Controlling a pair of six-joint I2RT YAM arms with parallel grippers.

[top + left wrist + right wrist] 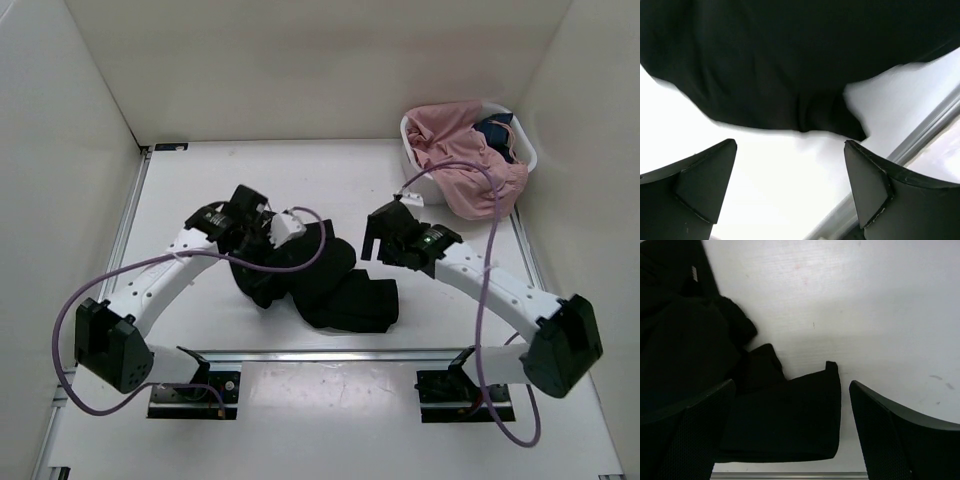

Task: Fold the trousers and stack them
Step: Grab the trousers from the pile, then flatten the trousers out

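The black trousers [325, 285] lie in a crumpled heap in the middle of the table. My left gripper [262, 240] hovers at the heap's left end. In the left wrist view it [790, 147] is open with only white table between its fingers, and the trousers [790, 60] spread just beyond the tips. My right gripper [378, 240] hangs above the heap's right side. In the right wrist view it [792, 387] is open above a flat folded end of the trousers [785, 420], apart from the cloth and holding nothing.
A white basket [412, 150] at the back right holds a pink garment [470, 165] that spills over its front, and a dark blue garment [498, 130]. A metal rail [330, 354] runs along the near edge. White walls close in the table.
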